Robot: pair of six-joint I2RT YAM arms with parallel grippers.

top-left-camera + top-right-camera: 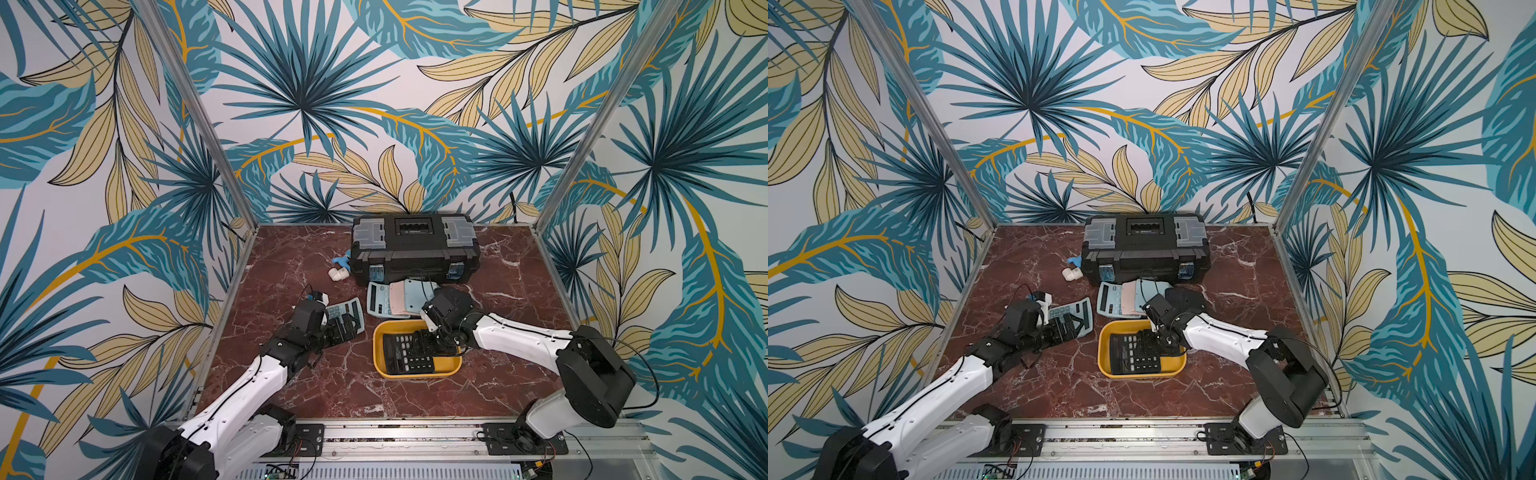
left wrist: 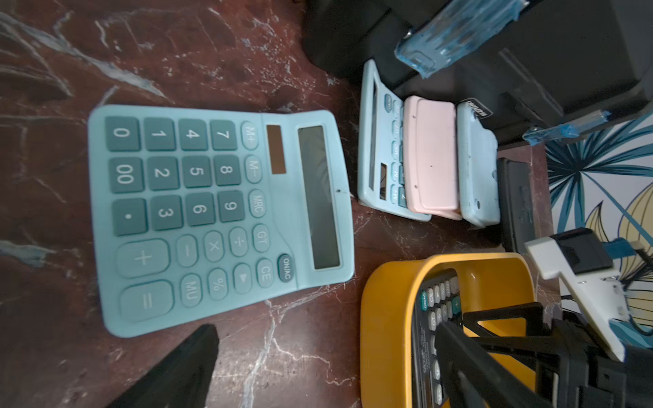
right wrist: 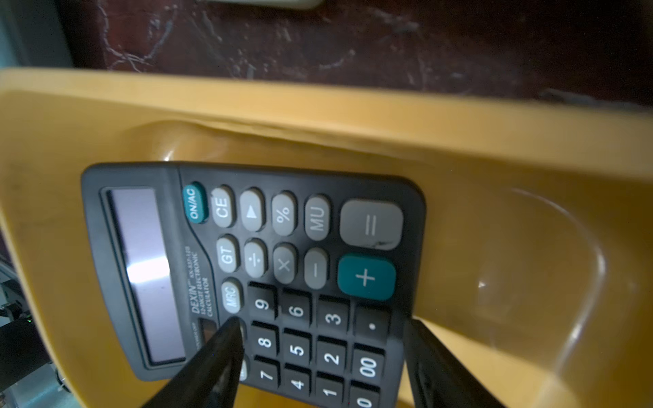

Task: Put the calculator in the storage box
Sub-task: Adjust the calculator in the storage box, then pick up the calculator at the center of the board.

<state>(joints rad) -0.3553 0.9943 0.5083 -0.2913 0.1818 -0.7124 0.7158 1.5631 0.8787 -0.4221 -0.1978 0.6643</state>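
Walls: wallpaper (image 1: 307,95) of teal and sand-coloured palm leaves on three sides, with metal posts at the back corners.
Surface: red-brown marble table (image 1: 291,386) with white veins.
Storage box: the shallow yellow-orange storage box (image 1: 378,351) stands near the middle of the table, on the right arm's side.
Calculator: the black calculator (image 3: 282,265) lies inside the storage box, keys up, with its display end close to one wall and some bare yellow floor beside it.
Right gripper: the right gripper (image 1: 438,343) is down in the box over the black calculator with its jaws partly apart. One fingertip (image 3: 226,339) is over the keys next to the display, and the other is beside the edge with the zero keys. The jaws are not closed on it, and whether they touch it cannot be told.
Left gripper: the left gripper (image 1: 347,328) has its jaws spread wide, low over the teal calculator (image 2: 212,212). That calculator lies flat on the table, keys up, left of the storage box, and is not gripped.
Row behind the box: three calculators overlap like shingles between the storage box and the toolbox — a blue calculator (image 2: 380,141) keys up, then a pink calculator (image 2: 429,155) and a pale blue calculator (image 2: 477,166), both backs up.
Toolbox: a black toolbox (image 1: 415,249) with grey lid compartments stands shut at the back of the table.
Beside the toolbox: a small blue-and-white object (image 1: 338,268) lies just to its left — too small to tell what it is.
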